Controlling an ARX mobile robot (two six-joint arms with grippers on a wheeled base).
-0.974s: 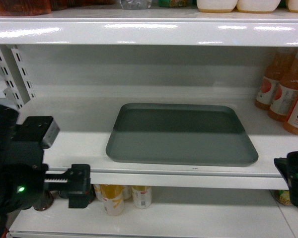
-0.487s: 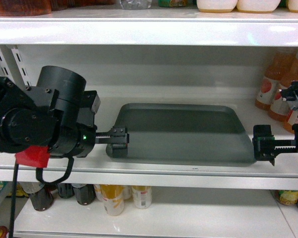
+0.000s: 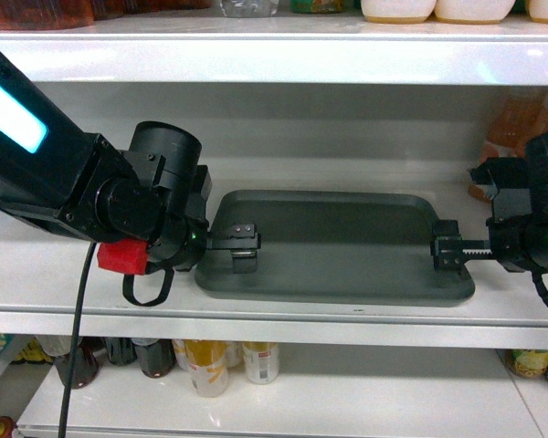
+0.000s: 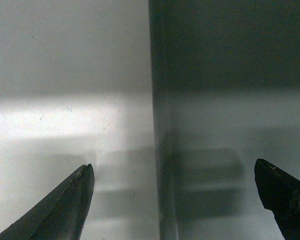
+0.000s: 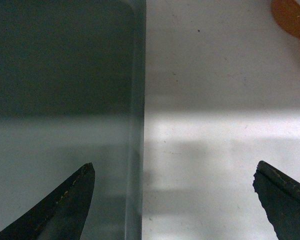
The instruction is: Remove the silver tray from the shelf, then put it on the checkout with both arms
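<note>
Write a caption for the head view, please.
Both open hands, left hand and right hand, straddle opposite ends of the grey-green tray on the shelf.

Orange bottles (image 3: 507, 151) at right blurred, mostly hidden behind the right arm; labels unreadable. Left pincer (image 3: 243, 248) covers the grey-green tray (image 3: 338, 246) rim at its left end. Both wrist views cut the tray off and show fingertips (image 4: 65, 205) only. Lower-shelf cans (image 3: 205, 365) partly hidden by the shelf (image 3: 283, 324) lip.
</note>
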